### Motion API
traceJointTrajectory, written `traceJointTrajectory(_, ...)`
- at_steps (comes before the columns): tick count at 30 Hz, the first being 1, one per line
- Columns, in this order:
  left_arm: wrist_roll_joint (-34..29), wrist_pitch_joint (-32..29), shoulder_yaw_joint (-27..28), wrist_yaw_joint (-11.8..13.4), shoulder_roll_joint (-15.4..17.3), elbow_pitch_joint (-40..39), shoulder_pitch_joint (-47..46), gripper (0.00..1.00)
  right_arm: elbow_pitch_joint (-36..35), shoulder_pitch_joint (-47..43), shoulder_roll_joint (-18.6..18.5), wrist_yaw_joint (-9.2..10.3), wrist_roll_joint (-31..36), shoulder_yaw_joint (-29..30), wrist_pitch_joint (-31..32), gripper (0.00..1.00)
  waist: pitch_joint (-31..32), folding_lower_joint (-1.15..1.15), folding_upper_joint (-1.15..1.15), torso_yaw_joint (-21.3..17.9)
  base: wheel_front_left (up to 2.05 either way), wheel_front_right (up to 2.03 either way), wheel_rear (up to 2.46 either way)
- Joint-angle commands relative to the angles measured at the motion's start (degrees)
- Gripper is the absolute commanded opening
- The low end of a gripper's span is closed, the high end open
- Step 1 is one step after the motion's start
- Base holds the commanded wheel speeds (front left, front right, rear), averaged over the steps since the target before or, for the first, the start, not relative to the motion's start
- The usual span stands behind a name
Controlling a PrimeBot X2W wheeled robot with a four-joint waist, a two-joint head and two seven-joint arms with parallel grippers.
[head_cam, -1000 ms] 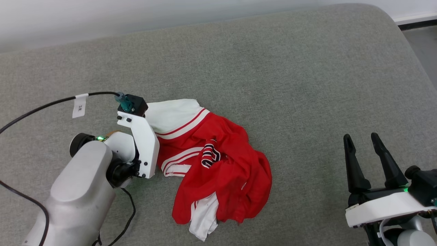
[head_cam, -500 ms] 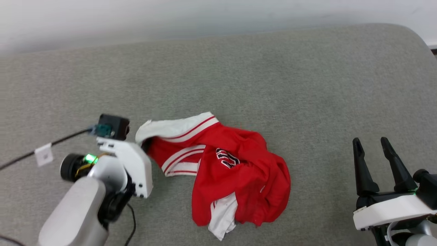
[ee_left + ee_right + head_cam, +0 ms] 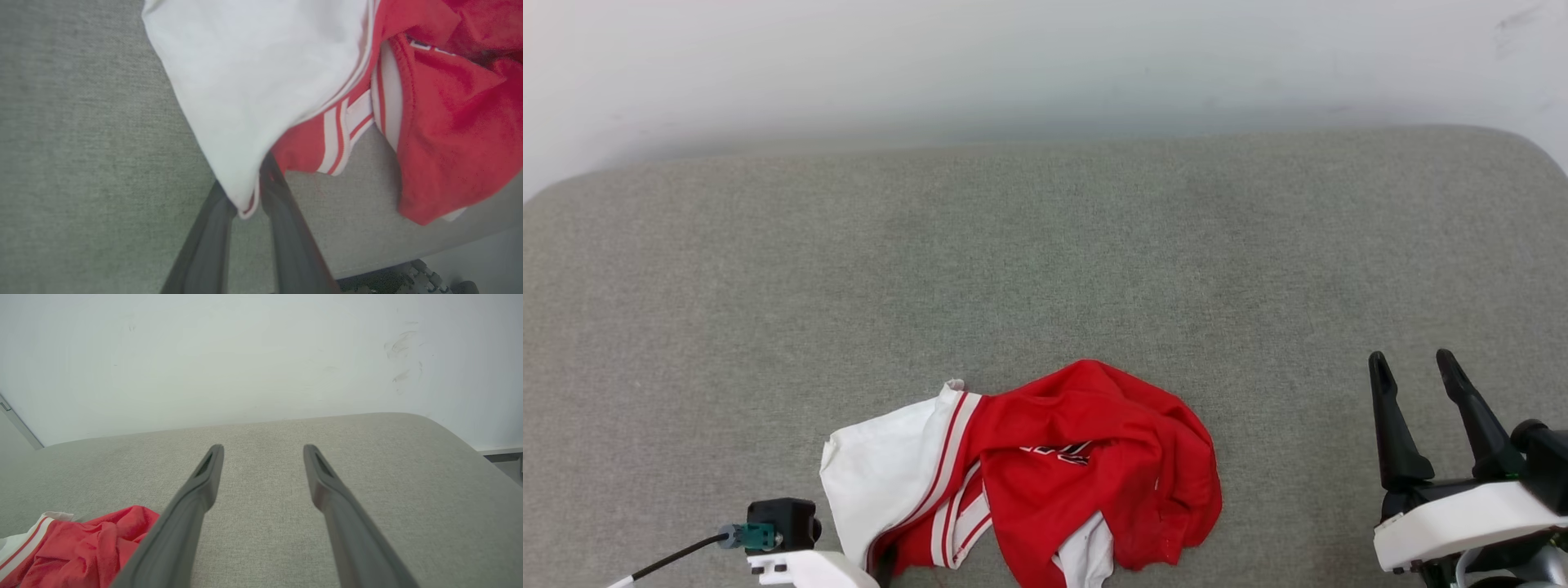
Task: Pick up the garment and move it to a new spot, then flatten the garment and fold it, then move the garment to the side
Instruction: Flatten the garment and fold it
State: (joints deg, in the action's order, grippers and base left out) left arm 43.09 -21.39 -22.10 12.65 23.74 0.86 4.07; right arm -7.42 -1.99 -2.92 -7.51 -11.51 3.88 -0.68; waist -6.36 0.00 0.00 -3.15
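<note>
Evidently not yet flattened, the garment (image 3: 1094, 457) is pinched at its eight-o'clock hem by the left tool (image 3: 245, 183); the right tool (image 3: 1411, 361) is spread wide, empty.

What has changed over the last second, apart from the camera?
The head camera tilted, shifting the whole picture. The left gripper drew back toward the robot, dragging the garment by its white sleeve, whose hem is pinched between its fingers; the numbers are now mostly folded under. The right gripper stayed open and idle over the grey cushion.
</note>
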Motion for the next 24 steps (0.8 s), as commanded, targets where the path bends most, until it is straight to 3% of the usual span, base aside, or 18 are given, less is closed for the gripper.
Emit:
traceJointTrajectory(1, -0.47, 1.18, 0.10, -0.04, -0.43, -0.48, -0.52, 1.00, -0.40, -0.68, 0.06, 0.04, 0.51, 0.21, 0.21, 1.00, 0.62, 0.00, 0.00, 0.25, 0.00, 0.00, 0.00)
traceJointTrajectory(7, -5.11, 9.47, 1.96, 1.94, -0.68, -1.07, -2.89, 1.00, -1.45, -2.17, 0.06, 0.04, 0.94, 0.25, 1.61, 1.00, 3.16, 0.00, 0.00, 0.27, 0.00, 0.00, 0.00)
traceJointTrajectory(15, -11.63, 21.39, 2.46, 1.44, -0.50, -4.87, -6.02, 1.00, -2.81, -3.77, 0.06, 0.03, 0.92, 0.70, 2.90, 1.00, 4.94, 0.00, 0.00, -0.08, 0.00, 0.00, 0.00)
traceJointTrajectory(16, -13.57, 24.52, 1.89, 1.23, -0.84, -6.81, -6.97, 1.00, -2.67, -4.19, 0.07, 0.03, 0.51, 1.15, 3.92, 1.00, 4.95, 0.00, 0.00, 0.13, 0.00, 0.00, 0.00)
traceJointTrajectory(19, -15.01, 26.36, 1.48, 1.53, -0.98, -8.50, -7.70, 1.00, -2.24, -4.49, 0.07, 0.04, -0.34, 1.05, 7.34, 1.00, 4.67, 0.00, 0.00, 0.72, 0.00, 0.00, 0.00)
traceJointTrajectory(24, -17.04, 28.16, 0.86, 2.12, -1.09, -11.50, -8.35, 1.00, -2.13, -3.68, 0.09, 0.03, -1.04, -2.27, 19.29, 1.00, 3.98, 0.00, 0.00, 2.50, 0.00, 0.00, 0.00)
